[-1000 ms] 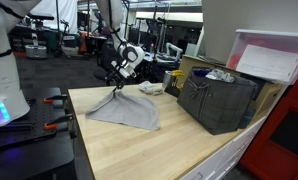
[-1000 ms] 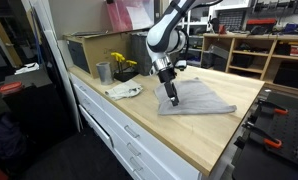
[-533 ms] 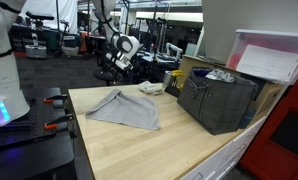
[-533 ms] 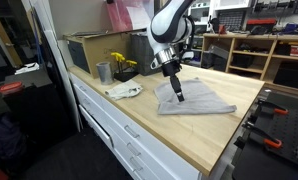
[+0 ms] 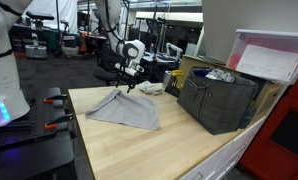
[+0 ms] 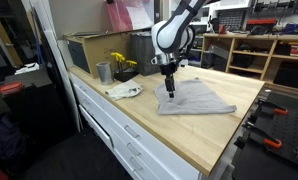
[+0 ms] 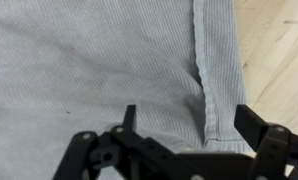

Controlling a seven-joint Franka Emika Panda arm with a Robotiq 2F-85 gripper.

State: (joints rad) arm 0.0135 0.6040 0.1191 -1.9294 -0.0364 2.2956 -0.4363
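A grey cloth lies spread on the light wooden tabletop; it also shows in the other exterior view and fills the wrist view. My gripper hangs over the cloth's far corner, fingers pointing down, seen too in an exterior view. In the wrist view the jaws are open and empty, a little above the cloth's hemmed edge. The fingers touch nothing.
A dark crate with items stands at the table's side. A crumpled white rag, a metal cup and yellow flowers sit near the cloth. A brown box stands behind them.
The gripper has swung back down towards the cloth's corner after rising off it. The cloth lies as before.
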